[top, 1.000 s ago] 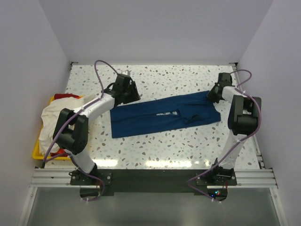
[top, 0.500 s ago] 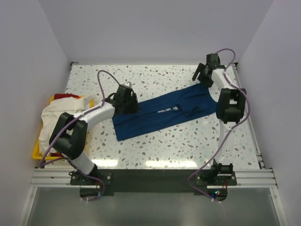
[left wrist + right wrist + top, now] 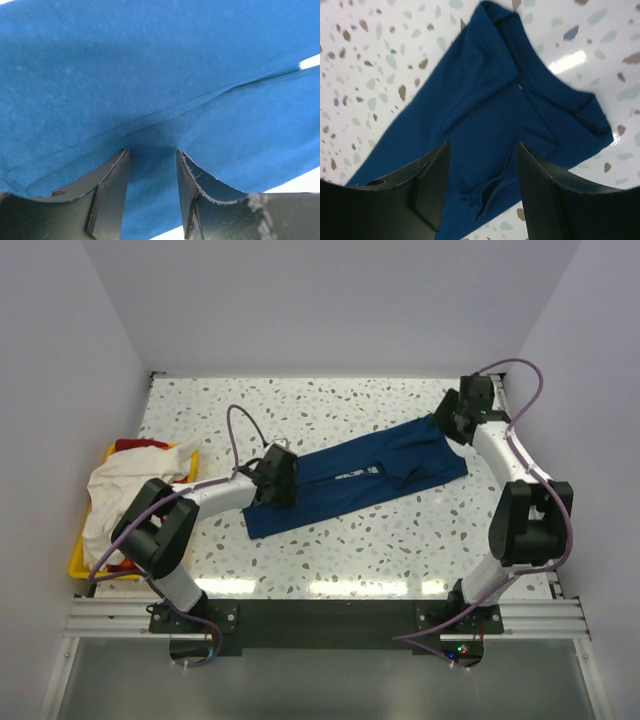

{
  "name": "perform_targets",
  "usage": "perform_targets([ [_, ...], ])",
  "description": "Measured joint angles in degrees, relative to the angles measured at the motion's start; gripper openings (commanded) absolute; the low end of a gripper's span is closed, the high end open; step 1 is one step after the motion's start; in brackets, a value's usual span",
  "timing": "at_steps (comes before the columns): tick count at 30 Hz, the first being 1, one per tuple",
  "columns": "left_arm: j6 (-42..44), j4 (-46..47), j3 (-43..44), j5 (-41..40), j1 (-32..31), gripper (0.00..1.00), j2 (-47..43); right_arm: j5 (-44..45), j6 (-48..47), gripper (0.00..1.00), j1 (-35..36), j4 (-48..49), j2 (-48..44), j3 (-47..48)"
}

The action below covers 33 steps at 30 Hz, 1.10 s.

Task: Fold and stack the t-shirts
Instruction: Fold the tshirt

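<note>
Moved since a second ago: left gripper (image 3: 272,480) has come from beyond the far edge of the navy t-shirt (image 3: 350,480) down onto its left end; right gripper (image 3: 452,420) swung out past the far right corner and is back over it; the shirt now lies more slanted.
Navy t-shirt: on the table (image 3: 400,550), already folded lengthwise into a long strip, running from near-left to far-right between the two arms.
Left gripper: jaws spread and pressed down on the cloth, blue fabric filling the gap between them (not yet nipped, as far as the wrist view shows).
Right gripper: jaws spread, hovering over the shirt's right end, carrying nothing.
Step in hand: probably the crosswise fold of the strip, with the left end about to be taken.
Next move calls for: closing the left jaws on all layers at that end, lifting low, and carrying it over toward the right end while the right gripper pins or matches its corner.
Count on the table: one t-shirt.
Count in the yellow bin (image 3: 78,562): one cream t-shirt (image 3: 108,495) draped over the rim; red cloth (image 3: 130,445) behind it, one garment or more I cannot tell.
Grippers: two.
</note>
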Motion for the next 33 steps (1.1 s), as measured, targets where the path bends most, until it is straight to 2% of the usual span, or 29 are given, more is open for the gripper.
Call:
perform_targets([
  [7,-0.2,2.51,-1.75,-6.97,-4.76,0.46,0.22,-1.6,2.32,0.36,2.6,4.22,-0.83,-15.13],
  [14,-2.38,3.87,-4.33,-9.57,-12.74,0.45,-1.46,-1.36,2.54,0.3,2.69,4.79,5.77,-14.71],
  [18,-4.17,3.87,-4.24,-9.29,-17.68,0.45,-1.49,-1.29,1.79,0.3,2.69,4.04,12.07,-7.72],
  [25,-6.86,1.73,-1.84,-6.36,-24.72,0.47,-0.48,-0.2,-1.88,0.3,3.74,0.68,24.46,10.08],
  [29,-6.91,1.16,0.09,-3.39,-25.94,0.49,0.46,0.42,-5.46,0.32,6.25,-3.5,33.24,24.46],
  [33,-6.36,-0.52,5.27,-1.99,-25.86,0.54,2.45,1.86,-10.12,0.38,10.73,-6.49,41.97,38.86],
])
